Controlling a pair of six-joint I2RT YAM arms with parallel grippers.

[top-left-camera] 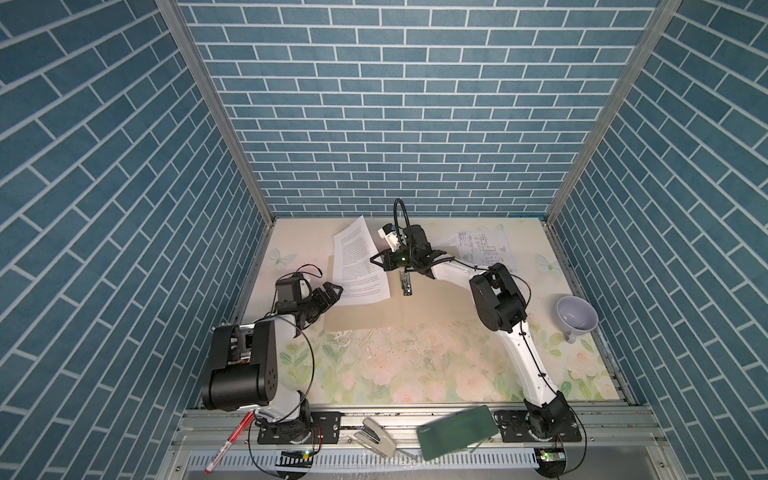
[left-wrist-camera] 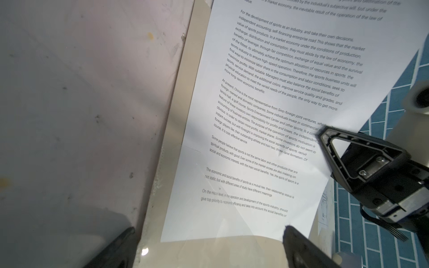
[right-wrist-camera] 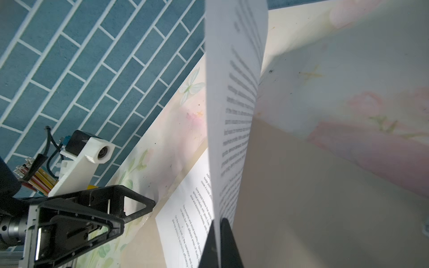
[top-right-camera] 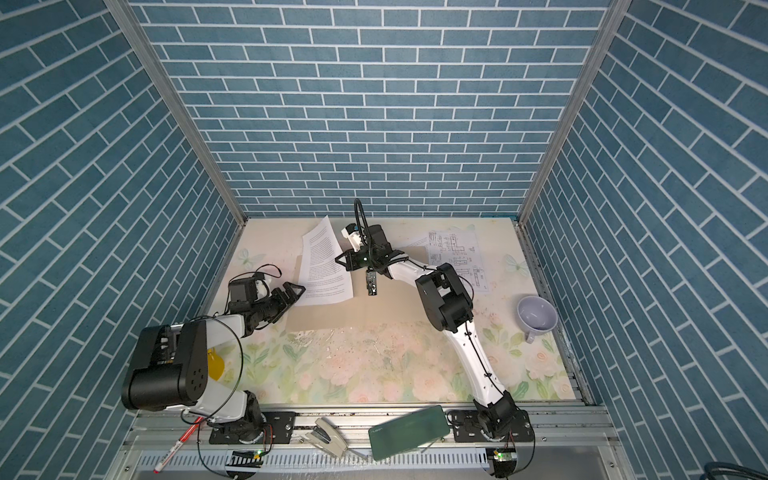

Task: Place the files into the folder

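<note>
While the right gripper [top-left-camera: 376, 261] pinches a text sheet [top-left-camera: 355, 245] by its spine-side long edge, the page stands lifted and curled over the left leaf of the open folder [top-left-camera: 357, 320]. Its long axis runs far to near, a little skewed to the spine and its clip [top-left-camera: 406, 284]. The sheet's left part lies flat on that same leaf. The left gripper [top-left-camera: 331, 291], jaws spread wide and empty, sits just beside the page's near-left corner, closer to that end than the right one is. I'd say the held page needs only lowering leftward and squaring to the spine. The diagram sheet [top-left-camera: 484, 245] lies at the far right, well apart from both sets of fingers, and the right gripper is the nearer to it.
</note>
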